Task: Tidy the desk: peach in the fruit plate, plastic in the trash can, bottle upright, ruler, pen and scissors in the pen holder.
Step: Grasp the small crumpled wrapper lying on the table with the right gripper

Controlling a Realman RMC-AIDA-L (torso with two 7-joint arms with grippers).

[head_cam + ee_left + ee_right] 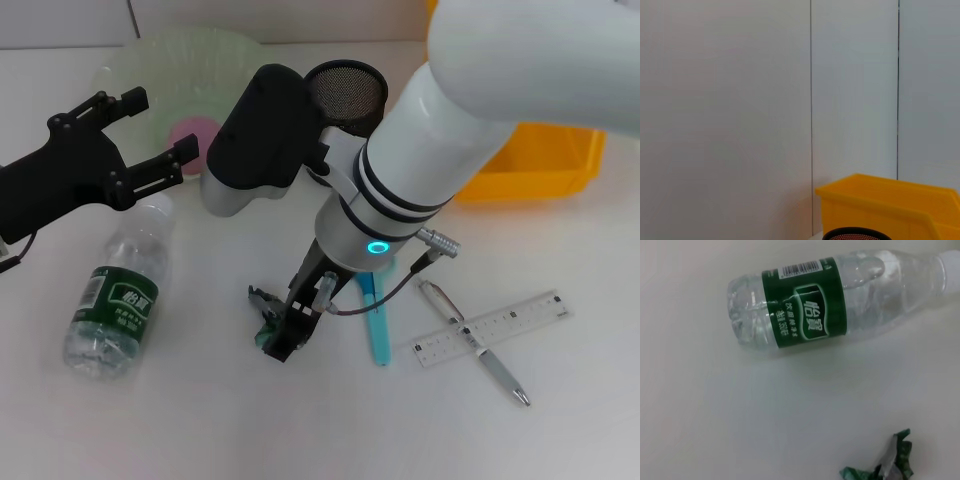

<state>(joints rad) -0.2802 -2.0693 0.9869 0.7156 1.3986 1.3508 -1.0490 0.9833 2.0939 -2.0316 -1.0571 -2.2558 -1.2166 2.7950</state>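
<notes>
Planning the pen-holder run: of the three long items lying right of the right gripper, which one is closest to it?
The scissors with the light-blue handle, lying just beside the right gripper. The pen and the clear ruler, which cross each other, lie farther right.

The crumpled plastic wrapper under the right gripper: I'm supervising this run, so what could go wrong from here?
1. The right gripper is low over the small plastic wrapper; the scrap is light, so the fingers might push it aside rather than pinch it.
2. The scissors lie just beside that gripper, so a sideways move could knock them.
3. The bottle lies on its side below the left gripper and might roll if bumped.
</notes>
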